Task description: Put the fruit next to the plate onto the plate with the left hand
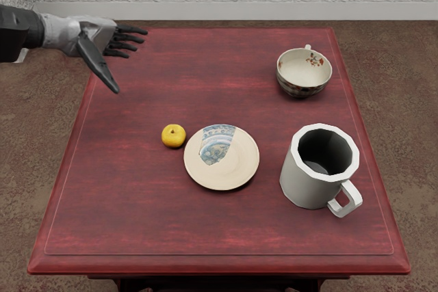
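Left hand (102,42) upper left of frame, fingers spread, holding nothing. Small yellow fruit (174,135) mid-frame, just left of plate (236,169), not on it. Fruit lies down-right from hand, well apart. Right arm unseen.

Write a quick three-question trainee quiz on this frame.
1. In the picture, the yellow fruit lies on which side of the plate? A) left B) right C) on top of it
2. True or false: the white mug stands upright.
3. Fill in: the left hand, fingers spread, holds ___.
Key: 1 A; 2 true; 3 nothing.
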Robot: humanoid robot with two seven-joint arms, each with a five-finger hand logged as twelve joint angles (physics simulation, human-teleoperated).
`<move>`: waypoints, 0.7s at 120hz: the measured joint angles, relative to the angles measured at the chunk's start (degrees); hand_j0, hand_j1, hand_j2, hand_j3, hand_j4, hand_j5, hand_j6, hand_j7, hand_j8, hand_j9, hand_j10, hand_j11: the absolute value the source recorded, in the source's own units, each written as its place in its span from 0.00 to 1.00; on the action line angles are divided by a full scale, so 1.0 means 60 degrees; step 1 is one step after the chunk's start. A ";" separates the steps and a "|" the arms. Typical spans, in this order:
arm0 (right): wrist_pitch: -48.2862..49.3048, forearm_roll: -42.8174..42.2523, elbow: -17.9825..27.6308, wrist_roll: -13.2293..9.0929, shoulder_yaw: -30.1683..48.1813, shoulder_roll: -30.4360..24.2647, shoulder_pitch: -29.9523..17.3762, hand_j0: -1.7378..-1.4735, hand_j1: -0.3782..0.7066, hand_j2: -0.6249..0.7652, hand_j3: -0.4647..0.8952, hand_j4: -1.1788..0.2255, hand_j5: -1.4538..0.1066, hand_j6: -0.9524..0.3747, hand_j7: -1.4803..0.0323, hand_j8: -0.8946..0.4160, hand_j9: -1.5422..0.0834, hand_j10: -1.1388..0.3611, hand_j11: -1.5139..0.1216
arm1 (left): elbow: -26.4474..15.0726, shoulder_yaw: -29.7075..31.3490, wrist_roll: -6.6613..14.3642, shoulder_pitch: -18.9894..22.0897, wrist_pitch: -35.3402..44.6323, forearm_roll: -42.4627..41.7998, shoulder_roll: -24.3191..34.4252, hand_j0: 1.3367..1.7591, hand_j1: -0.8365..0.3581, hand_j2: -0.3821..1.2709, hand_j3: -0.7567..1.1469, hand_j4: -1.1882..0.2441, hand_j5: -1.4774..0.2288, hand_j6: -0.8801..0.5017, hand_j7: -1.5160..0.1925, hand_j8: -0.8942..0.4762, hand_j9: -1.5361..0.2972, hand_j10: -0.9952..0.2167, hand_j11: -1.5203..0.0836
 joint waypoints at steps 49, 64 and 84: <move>0.0001 0.0004 -0.0002 0.0000 0.0000 0.0000 -0.0001 0.30 0.05 0.45 0.34 0.82 0.91 0.70 0.96 0.66 0.93 0.74 0.91 | -0.1199 0.0412 0.0236 -0.0798 0.0001 0.1993 -0.0300 0.76 0.99 0.23 0.40 0.83 0.87 0.64 0.89 0.65 0.84 0.82 0.95; 0.0001 0.0005 -0.0002 0.0000 0.0000 0.0000 -0.0001 0.30 0.05 0.45 0.34 0.82 0.91 0.70 0.96 0.66 0.93 0.74 0.91 | -0.2103 0.0850 0.0258 -0.0844 0.0001 0.2039 -0.0143 0.76 0.99 0.23 0.40 0.83 0.87 0.63 0.89 0.65 0.84 0.82 0.95; 0.0001 0.0002 -0.0001 0.0000 0.0000 0.0000 -0.0001 0.30 0.05 0.45 0.34 0.82 0.91 0.70 0.96 0.66 0.93 0.74 0.91 | -0.3237 0.1707 0.0266 -0.1410 0.0001 0.2063 -0.0105 0.76 0.99 0.23 0.40 0.83 0.87 0.64 0.89 0.65 0.84 0.82 0.95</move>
